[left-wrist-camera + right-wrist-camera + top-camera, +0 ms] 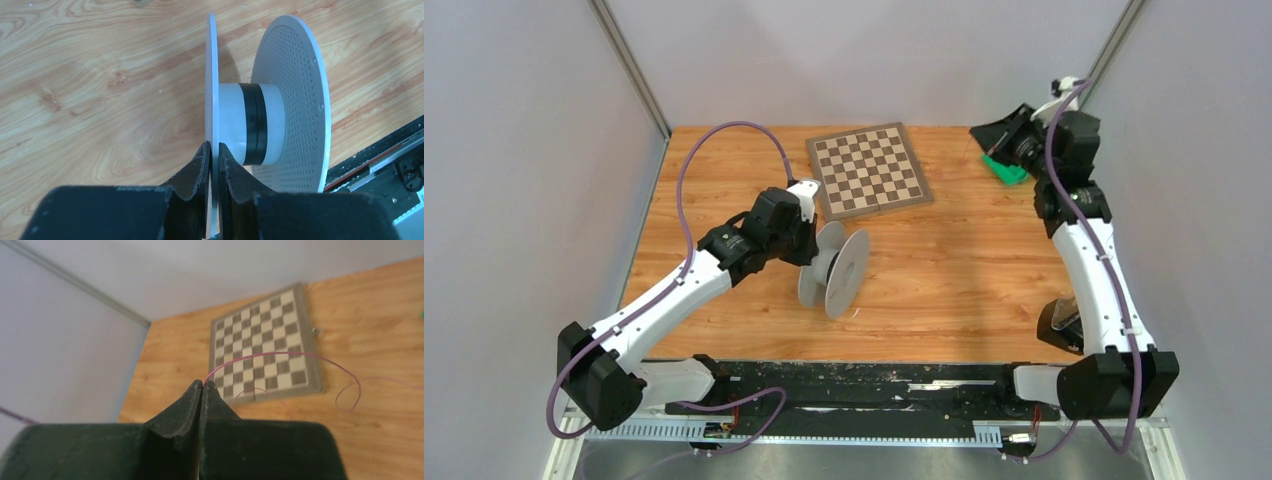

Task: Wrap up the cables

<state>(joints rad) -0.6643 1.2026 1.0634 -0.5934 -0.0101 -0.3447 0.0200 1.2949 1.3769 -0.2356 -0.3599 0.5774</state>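
Observation:
A white spool (pixel 834 270) lies on its side on the wooden table, its two round flanges standing upright. My left gripper (pixel 213 146) is shut on the rim of the near flange (pixel 212 75), one finger on each face. The white hub (pixel 275 120) carries a black band (pixel 254 122). At the far right corner, raised above the table, my right gripper (pixel 203 383) is shut on the end of a thin pink cable (pixel 300 354). From there the cable arcs over the chessboard and loops on the wood. It is too thin to make out in the top view.
A chessboard (pixel 869 168) lies at the back middle of the table. A green object (pixel 1006 170) sits below the right gripper (pixel 989 140) near the right wall. A black rail (pixel 854 385) runs along the near edge. Grey walls close in both sides.

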